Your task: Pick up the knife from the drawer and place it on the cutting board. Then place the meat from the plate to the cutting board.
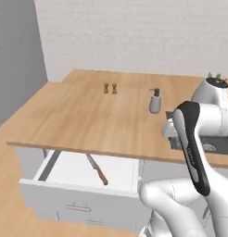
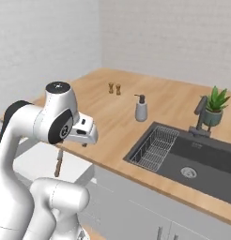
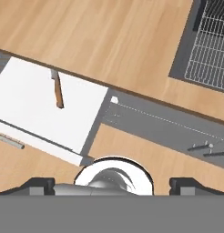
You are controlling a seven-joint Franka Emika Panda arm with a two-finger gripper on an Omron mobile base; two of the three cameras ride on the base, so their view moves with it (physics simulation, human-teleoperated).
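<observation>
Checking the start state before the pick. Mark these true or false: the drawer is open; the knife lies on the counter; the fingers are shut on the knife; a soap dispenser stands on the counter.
1. The drawer is open. True.
2. The knife lies on the counter. False: it lies inside the drawer.
3. The fingers are shut on the knife. False: they are spread wide, holding nothing.
4. A soap dispenser stands on the counter. True.

A kitchen: a wooden surface [image 2: 169,105] with a sink [image 2: 197,161], soap dispenser [image 2: 141,108], drawers [image 1: 79,183] below, white brick wall [image 1: 134,32]
</observation>
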